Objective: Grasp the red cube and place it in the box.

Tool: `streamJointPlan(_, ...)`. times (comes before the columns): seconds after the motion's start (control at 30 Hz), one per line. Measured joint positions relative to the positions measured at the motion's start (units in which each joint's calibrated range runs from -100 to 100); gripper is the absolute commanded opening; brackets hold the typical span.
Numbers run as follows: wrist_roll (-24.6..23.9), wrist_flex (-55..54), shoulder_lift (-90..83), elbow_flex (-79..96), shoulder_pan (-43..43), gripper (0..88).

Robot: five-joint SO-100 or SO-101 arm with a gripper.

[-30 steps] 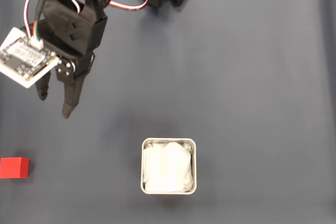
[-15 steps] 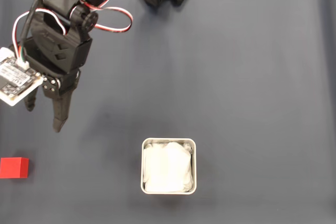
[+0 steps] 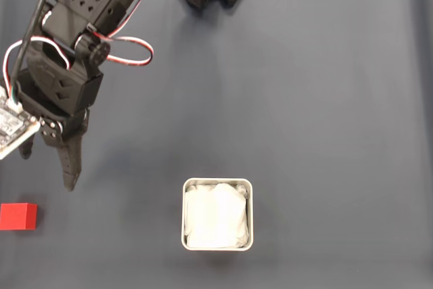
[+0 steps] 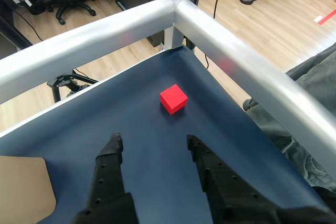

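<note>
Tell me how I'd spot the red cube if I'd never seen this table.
Start from the dark blue table cover in the fixed view and go to its lower left edge, left of the white-lined box. The red cube lies there alone, ahead of the open gripper; it is the one bright red thing on the cover.

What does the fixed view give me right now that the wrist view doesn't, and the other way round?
Fixed view alone: the box's white lining, the arm's base at the top edge, and the red cube lying near the left edge, apart from the box. Wrist view alone: the metal rail bordering the table's corner and the wooden floor beyond. Both share the red cube on the dark mat and the open gripper, fingers spread, short of the cube.
</note>
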Motion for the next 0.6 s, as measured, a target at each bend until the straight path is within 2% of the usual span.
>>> streamJointPlan(0.6, 0.0, -4.1, 13.9, -9.5, 0.0, 34.1)
